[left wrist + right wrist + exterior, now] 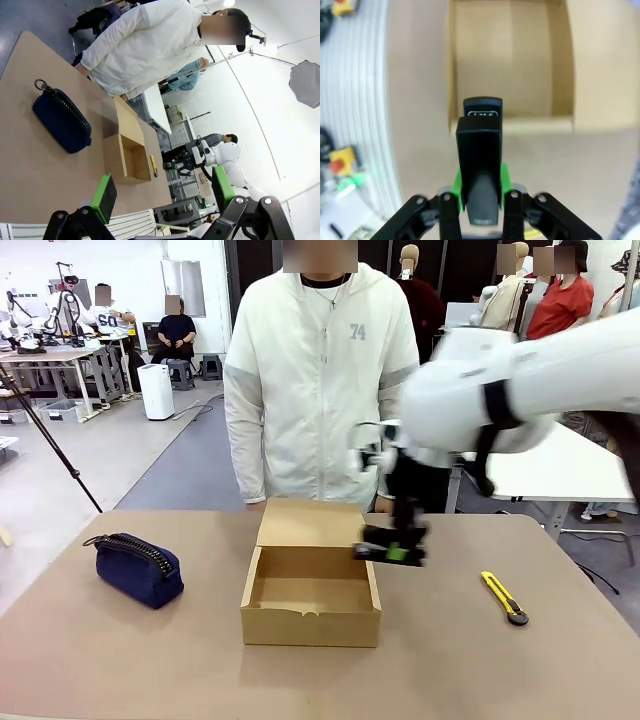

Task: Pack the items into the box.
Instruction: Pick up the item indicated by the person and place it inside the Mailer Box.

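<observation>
- Carrying the black stapler (pixel 481 145), the right hand (pixel 393 548) hangs at centre right of the front view, just above the right rim of the box (pixel 310 612). Its green pads are clamped tight on the stapler's sides.
- From the right wrist camera, the stapler points up the frame toward the open box, whose bare floor shows in the top half. The stapler's nose sits over the near wall, not yet inside.
- The left hand (pixel 162 192) is spread wide and holds nothing, at the bottom of its own wrist view.
- The navy pouch (pixel 138 566) lies on the bench (pixel 80 660) at lower left, and the yellow utility knife (pixel 504 597) at lower right. Both are well apart from the box.
- A person (pixel 320 370) stands behind the box.
- The step in hand looks like stowing the first item. Next, the right hand needs to shift over the cavity, lower, and release without catching the wall.
</observation>
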Robot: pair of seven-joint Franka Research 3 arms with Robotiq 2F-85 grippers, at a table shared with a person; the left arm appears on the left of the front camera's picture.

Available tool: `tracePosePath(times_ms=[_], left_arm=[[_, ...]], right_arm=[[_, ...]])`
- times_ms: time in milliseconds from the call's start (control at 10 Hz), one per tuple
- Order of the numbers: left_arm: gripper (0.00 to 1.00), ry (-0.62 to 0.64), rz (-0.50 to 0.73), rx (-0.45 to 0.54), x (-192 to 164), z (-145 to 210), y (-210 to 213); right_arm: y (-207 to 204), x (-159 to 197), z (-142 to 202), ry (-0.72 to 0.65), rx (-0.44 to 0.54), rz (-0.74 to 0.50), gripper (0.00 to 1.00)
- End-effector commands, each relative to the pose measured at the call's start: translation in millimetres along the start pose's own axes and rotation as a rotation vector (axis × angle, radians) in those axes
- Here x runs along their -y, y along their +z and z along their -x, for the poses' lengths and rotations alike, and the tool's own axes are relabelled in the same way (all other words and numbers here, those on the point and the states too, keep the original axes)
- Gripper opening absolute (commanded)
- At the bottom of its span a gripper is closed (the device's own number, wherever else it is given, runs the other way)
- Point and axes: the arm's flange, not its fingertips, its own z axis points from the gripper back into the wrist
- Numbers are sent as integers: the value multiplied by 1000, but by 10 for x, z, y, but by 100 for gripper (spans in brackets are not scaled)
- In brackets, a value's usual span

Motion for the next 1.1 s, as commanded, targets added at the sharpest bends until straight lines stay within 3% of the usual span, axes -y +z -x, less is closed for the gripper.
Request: tracePosePath(times_ms=[0,200,300,500,1000], left_arm=[[100,-16,19,11,9,-13,7],[100,-16,19,11,9,-13,7],[100,-16,19,11,9,-13,7],[100,-16,19,11,9,-13,7],[100,-16,19,11,9,-13,7]], right_arm=[[-176,343,-586,24,-26,17,0],[-480,600,-1134,5,-66,25,0],[-665,689,-1234,-7,-93,22,0],[-1030,788,-1261,-60,-153,-14,0],[-1646,773,-1160,-98,-173,-107,0]])
